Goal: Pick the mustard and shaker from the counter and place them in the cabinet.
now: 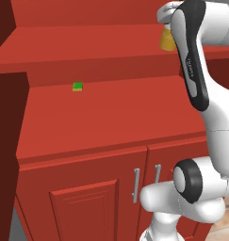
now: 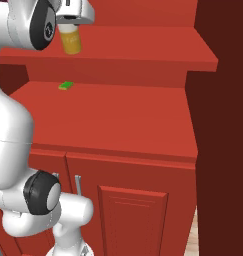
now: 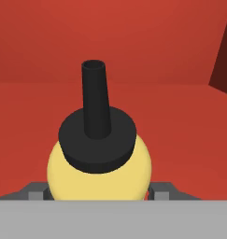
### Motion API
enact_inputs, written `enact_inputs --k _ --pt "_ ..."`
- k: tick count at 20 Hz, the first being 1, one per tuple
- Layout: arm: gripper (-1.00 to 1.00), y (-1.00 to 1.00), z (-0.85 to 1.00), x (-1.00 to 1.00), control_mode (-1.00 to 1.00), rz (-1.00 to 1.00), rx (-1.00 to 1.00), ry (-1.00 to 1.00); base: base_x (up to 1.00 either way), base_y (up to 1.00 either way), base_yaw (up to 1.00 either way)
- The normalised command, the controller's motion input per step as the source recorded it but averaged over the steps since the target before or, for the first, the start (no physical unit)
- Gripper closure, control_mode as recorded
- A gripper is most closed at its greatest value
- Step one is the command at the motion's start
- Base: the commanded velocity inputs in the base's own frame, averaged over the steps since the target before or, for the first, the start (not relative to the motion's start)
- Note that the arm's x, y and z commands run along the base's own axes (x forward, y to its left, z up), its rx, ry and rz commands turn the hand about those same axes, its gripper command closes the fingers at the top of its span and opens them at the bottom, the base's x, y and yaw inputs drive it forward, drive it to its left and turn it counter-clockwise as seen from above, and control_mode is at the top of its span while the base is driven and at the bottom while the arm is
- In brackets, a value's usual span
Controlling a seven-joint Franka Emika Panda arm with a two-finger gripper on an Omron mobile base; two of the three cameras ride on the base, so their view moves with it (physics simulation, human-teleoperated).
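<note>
Mustard [image 3: 98, 163] in gripper [image 3: 98, 193], apparently above cabinet [image 2: 113, 115] shelf

1. I count one mustard bottle [image 2: 71, 41]: yellow body, with a single dark pointed cap [image 3: 95, 100] showing in the hand view.
2. I count one tiny green block [image 1: 77, 86], on the lower shelf near its back edge.
3. I count two plain red shelf boards in the cabinet [image 2: 143, 125], a lower one and an upper one [image 2: 158, 47].
4. I count two panelled doors below the lower shelf; the right one's panel [image 2: 133, 212] is plain in the right base view.
5. I count two silver bar handles [image 1: 136, 185], side by side where the doors meet.
6. I count one robot arm [image 1: 215, 108].
</note>
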Motion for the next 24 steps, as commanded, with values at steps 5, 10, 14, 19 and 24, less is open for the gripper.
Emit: enact_inputs --k 5,10,14,19,24 --pt "1.0 0.0 -0.11 0.27 -1.0 0.0 0.0 -0.07 0.0 0.0 0.0" --pt "1.0 0.0 -0.16 0.34 -1.0 0.0 0.0 0.0 0.0 0.0 0.0" --pt "-1.0 0.0 -0.16 0.34 -1.0 0.0 0.0 0.0 0.0 0.0 0.0" --pt "-1.0 0.0 -0.02 0.17 -1.0 0.0 0.0 0.0 0.0 0.0 0.0" --pt "-1.0 -0.01 0.0 0.0 -1.0 0.02 0.0 0.0 0.0 0.0 0.0"
